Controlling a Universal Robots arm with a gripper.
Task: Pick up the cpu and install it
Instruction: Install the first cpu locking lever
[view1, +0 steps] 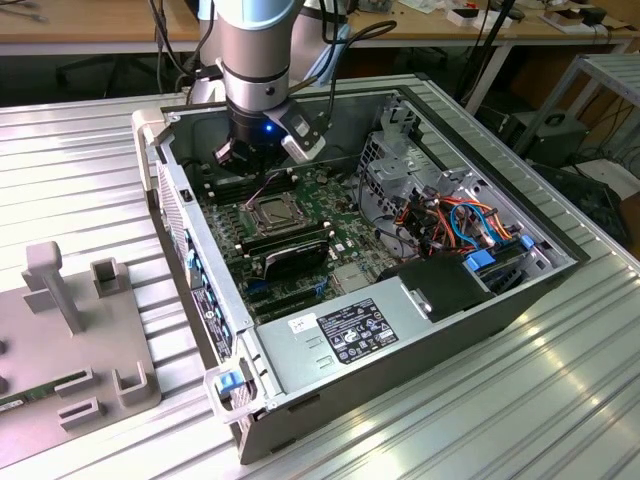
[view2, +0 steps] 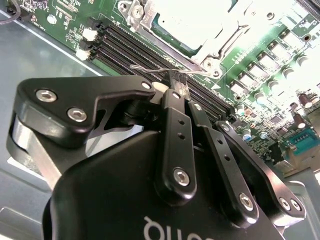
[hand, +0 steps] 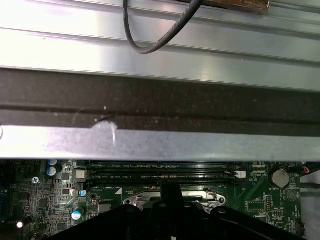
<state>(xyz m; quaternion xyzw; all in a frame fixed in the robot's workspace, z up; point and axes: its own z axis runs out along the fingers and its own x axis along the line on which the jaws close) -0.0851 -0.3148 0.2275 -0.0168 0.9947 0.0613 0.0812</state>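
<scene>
i have the arm (view1: 258, 60) down inside the open case (view1: 500, 300), the gripper (view2: 176, 85) low over the board (view2: 260, 65) just beside the socket (view1: 272, 212). in the second wrist view the fingers (view2: 172, 120) stand drawn together at the tips, right by the thin wire lever (view2: 165, 71) that runs along the socket's frame; whether they pinch that wire or merely touch it i cannot tell. they hold no chip.

the cpu (view2: 200, 20) looks to be seated already: a pale, glaring plate fills the socket under its metal frame. so i judge the placing done and the locking of the socket to be the step in hand. a move here calls for a small, steady travel that follows the lever's arc, staying clear of the memory slots (view2: 135, 47) just beside the tips.

the case lies on its side on a ribbed metal table (view1: 90, 150). on the exterior view's left sits a grey fixture (view1: 70, 340) with upright posts. inside the case i see memory sticks (view1: 290, 250), a power supply (view1: 370, 330) and a bundle of coloured cables (view1: 460, 220). behind are desks (view1: 100, 25) with more cables.
</scene>
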